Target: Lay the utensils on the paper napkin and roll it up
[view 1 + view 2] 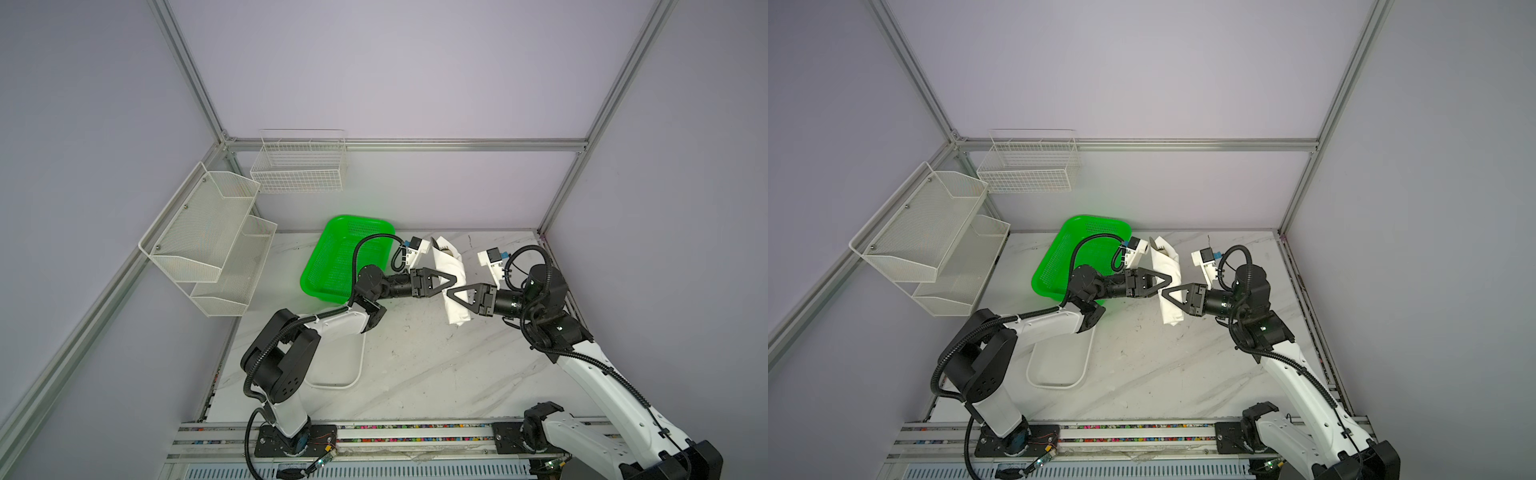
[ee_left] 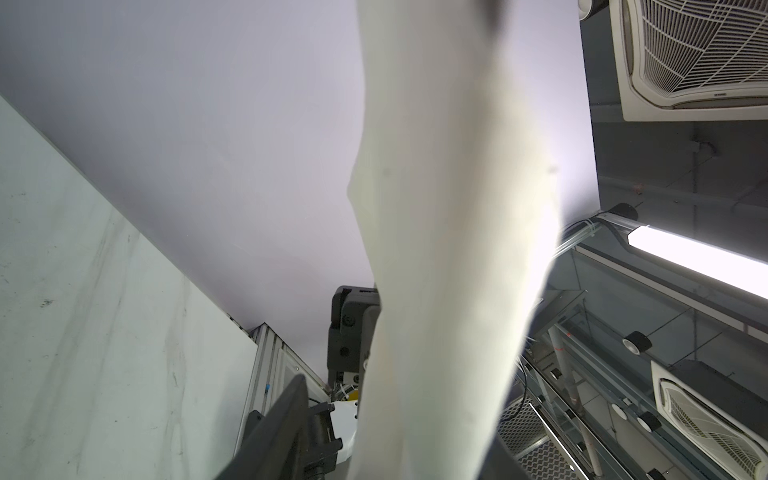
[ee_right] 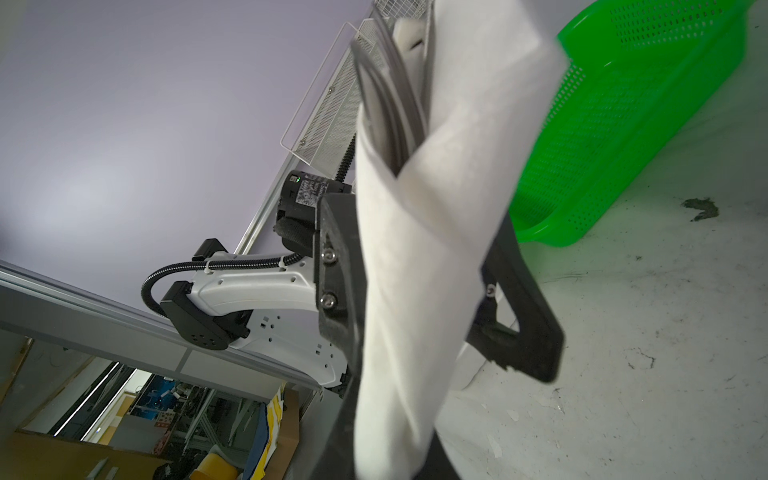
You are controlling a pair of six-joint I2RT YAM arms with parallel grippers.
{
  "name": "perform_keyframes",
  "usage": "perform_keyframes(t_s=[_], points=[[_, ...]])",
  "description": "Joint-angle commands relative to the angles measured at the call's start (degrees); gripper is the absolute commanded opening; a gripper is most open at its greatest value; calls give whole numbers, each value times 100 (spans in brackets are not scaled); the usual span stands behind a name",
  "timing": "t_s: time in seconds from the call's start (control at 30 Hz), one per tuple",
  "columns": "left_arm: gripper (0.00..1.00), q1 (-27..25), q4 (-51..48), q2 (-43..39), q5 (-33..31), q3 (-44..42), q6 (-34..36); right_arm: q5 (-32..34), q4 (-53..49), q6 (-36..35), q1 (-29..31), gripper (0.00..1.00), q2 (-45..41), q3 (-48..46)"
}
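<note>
Two pairs of jaws meet at one bundle: the paper napkin [image 1: 448, 262] is already wrapped around the utensils [image 3: 386, 95], whose grey metal ends poke out of its open far end in the right wrist view. In both top views the bundle sits between the arms, towards the back of the worktop [image 1: 415, 365] and just beside the green basket [image 1: 345, 253]. It looks lifted clear of the surface, though I cannot be sure of that.

The right gripper [image 1: 449, 295] has its jaws clamped on the napkin near the middle. The left gripper [image 1: 451, 283] comes in from the opposite side, its black fingers [image 3: 336, 291] standing one on each side of the roll; whether they are pressing on it or merely straddling it cannot be told. The white tray [image 1: 354, 376] lies near the left arm's base, partly under the arm.

Placing looks done, so the step in hand is the rolling itself, and late in it, I judge. The wrap is loose (one flap stands out as a wide cone at the open end). The next move calls for one firm hold while the other jaws take a fresh bite and turn the paper tighter. The roll should be kept level enough that the cutlery does not slide out, then laid down seam-side under.
</note>
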Motion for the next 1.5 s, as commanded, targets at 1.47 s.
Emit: perform_keyframes(t_s=[1.47], points=[[8, 403, 287, -497, -32, 287, 412, 1663, -2154, -749, -37, 32, -753, -243]])
